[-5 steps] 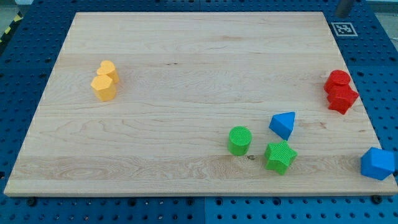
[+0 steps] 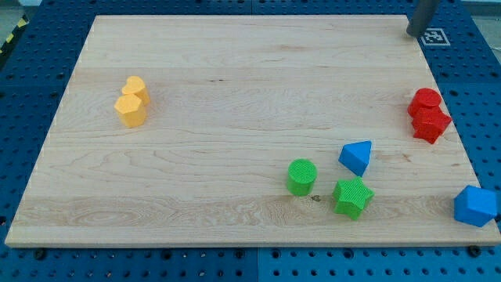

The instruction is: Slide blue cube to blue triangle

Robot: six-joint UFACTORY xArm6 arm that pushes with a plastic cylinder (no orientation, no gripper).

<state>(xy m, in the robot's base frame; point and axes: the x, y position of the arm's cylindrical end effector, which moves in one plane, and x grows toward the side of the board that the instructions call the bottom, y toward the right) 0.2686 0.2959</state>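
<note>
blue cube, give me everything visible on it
The blue cube is a solid blue faceted block with a ribbed, printed-plastic look. It sits at the view's bottom right, at the wooden board's right edge and partly overhanging it onto the blue pegboard. It appears turned so a corner faces the camera. Nothing touches it: the blue triangle lies apart, up and to the view's left, and my tip is far away at the view's top right corner.
</note>
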